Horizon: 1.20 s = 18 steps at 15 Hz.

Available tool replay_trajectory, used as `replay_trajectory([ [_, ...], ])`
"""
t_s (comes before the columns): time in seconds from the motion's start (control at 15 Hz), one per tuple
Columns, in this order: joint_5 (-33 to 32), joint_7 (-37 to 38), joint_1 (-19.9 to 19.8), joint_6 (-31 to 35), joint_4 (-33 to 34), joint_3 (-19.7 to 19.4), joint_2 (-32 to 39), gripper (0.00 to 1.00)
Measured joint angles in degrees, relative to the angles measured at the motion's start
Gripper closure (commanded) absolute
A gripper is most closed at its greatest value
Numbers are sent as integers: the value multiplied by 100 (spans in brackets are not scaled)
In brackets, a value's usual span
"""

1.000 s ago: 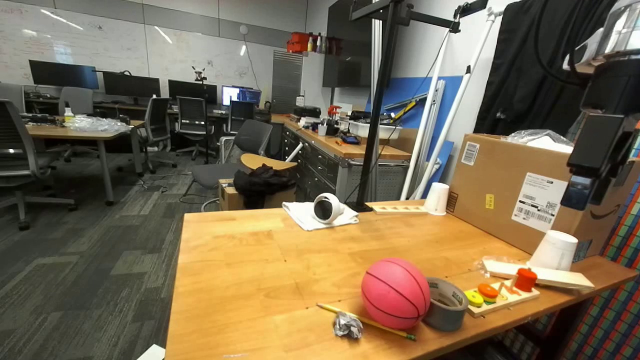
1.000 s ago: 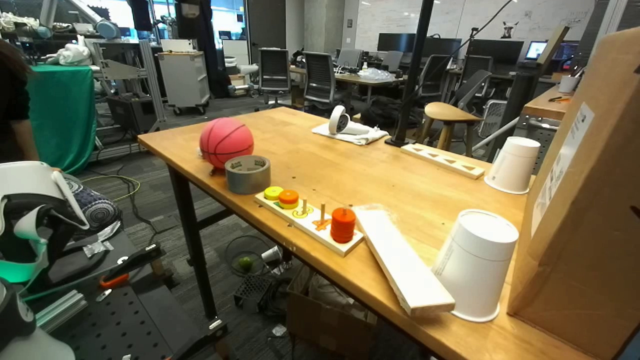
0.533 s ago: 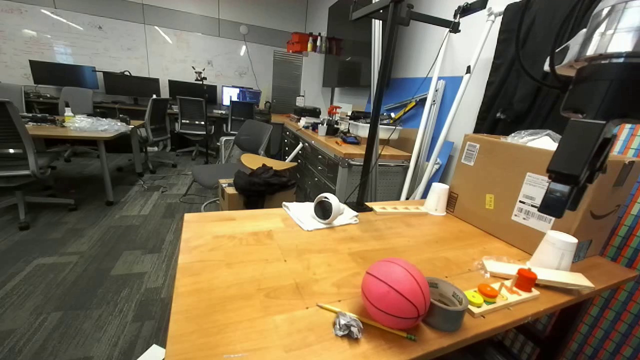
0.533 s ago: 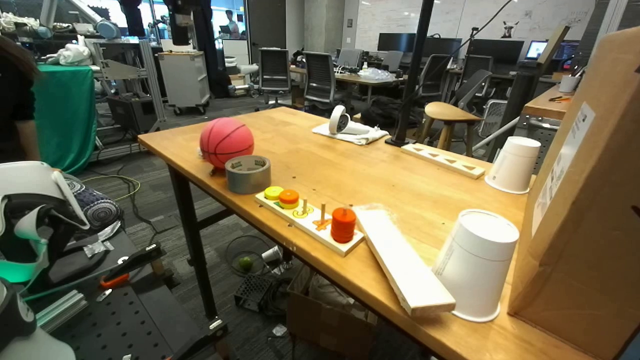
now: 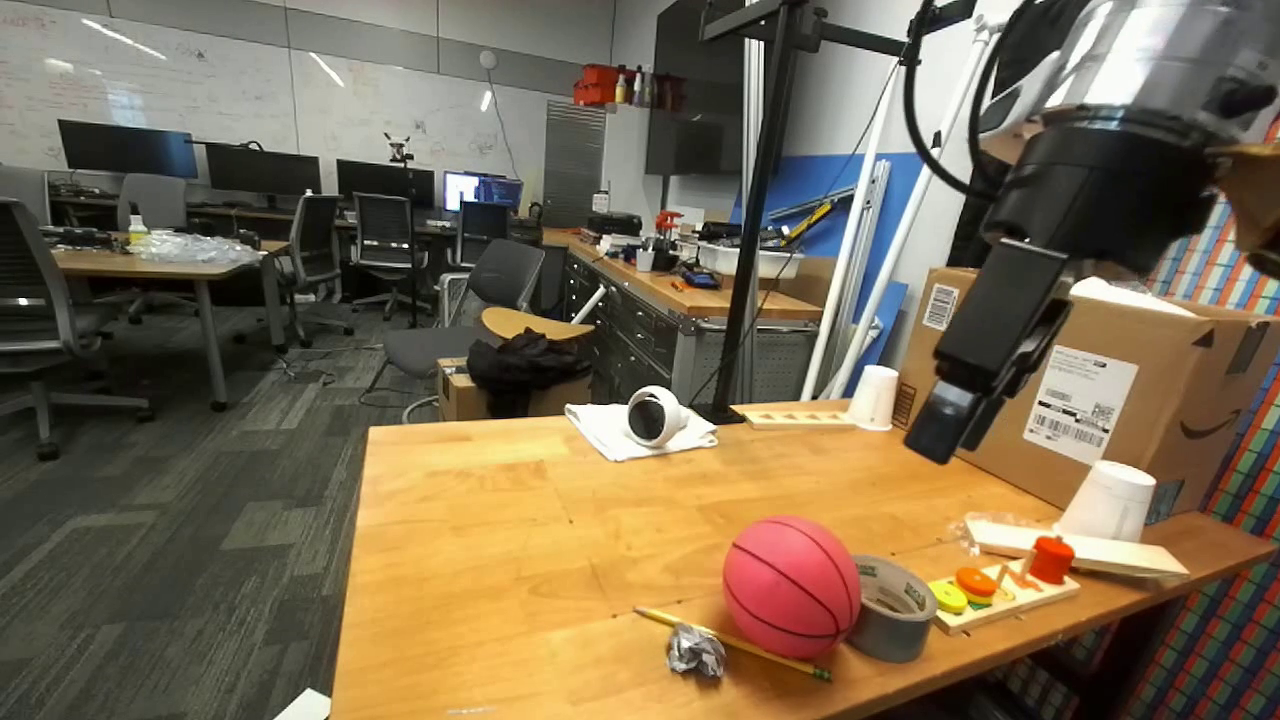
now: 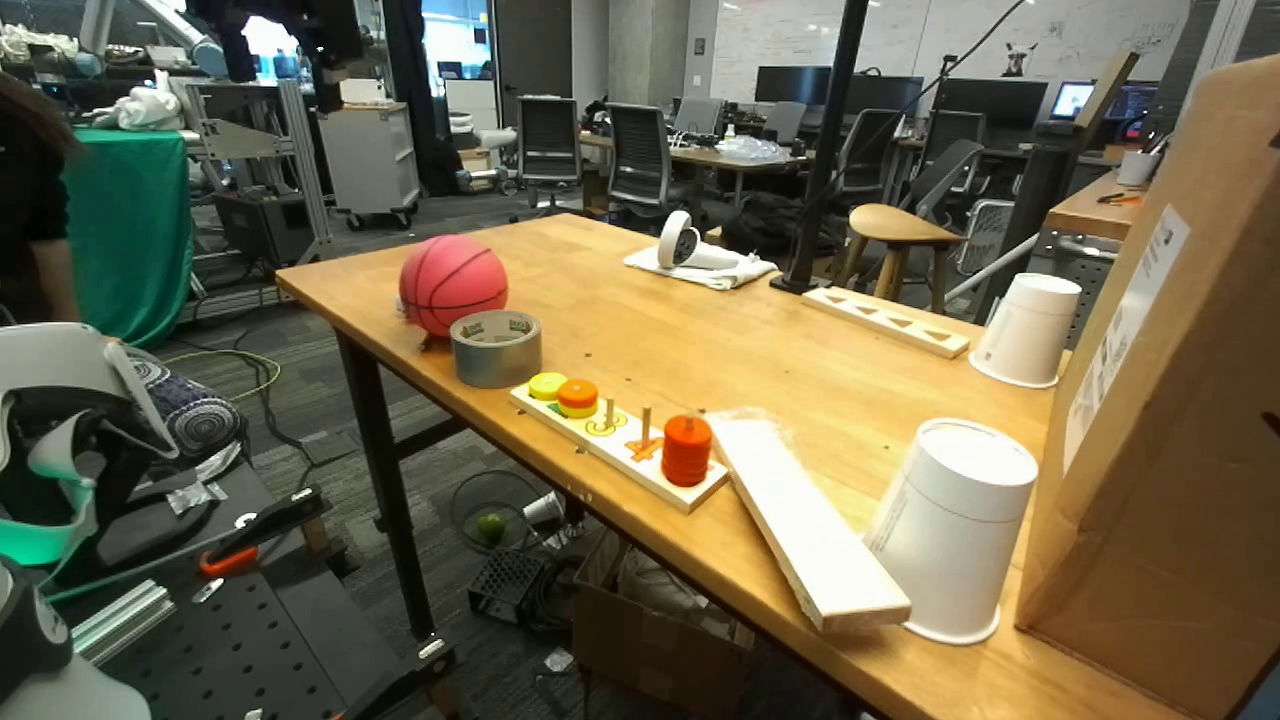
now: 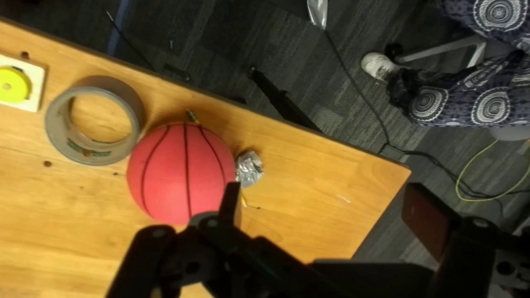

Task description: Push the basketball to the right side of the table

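The pink basketball [image 5: 790, 587] rests on the wooden table [image 5: 480, 520], close to one long edge. It also shows in an exterior view [image 6: 453, 285] and in the wrist view [image 7: 180, 174]. A roll of grey tape [image 5: 893, 635] stands right beside it. A pencil [image 5: 780, 659] and a crumpled foil ball [image 5: 695, 650] lie at its other side. My gripper [image 5: 958, 430] hangs tilted in the air above the table, apart from the ball. In the wrist view my gripper [image 7: 327, 203] is wide open with nothing between the fingers; one finger overlaps the ball's edge in the picture.
A board with colored rings [image 6: 620, 450], a white plank [image 6: 810, 530] and an upturned white cup [image 6: 950, 530] line the same edge. A cardboard box [image 5: 1000, 360] stands behind. A white controller [image 5: 655, 418] on a cloth and a black pole [image 5: 755, 230] are at the far edge.
The arm and gripper have moved left and slightly lower in an exterior view, toward the ball's side, and the gripper is more tilted. The ball and the other table items have not moved.
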Motion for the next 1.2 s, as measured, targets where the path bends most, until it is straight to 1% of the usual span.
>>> replay_trajectory([
  [0.27,610,-559,495,696,-29,27,713,0],
  [0.47,1217,-1310,833,1023,-27,-45,1307,0],
  [0.6,1556,-1892,984,1154,-12,-86,1666,0],
  [0.73,1760,-2373,1035,1181,10,-88,1968,0],
  [0.87,1806,-2674,1029,1181,13,-82,2220,0],
  [1.2,1793,-2936,869,1177,-31,-31,2689,0],
])
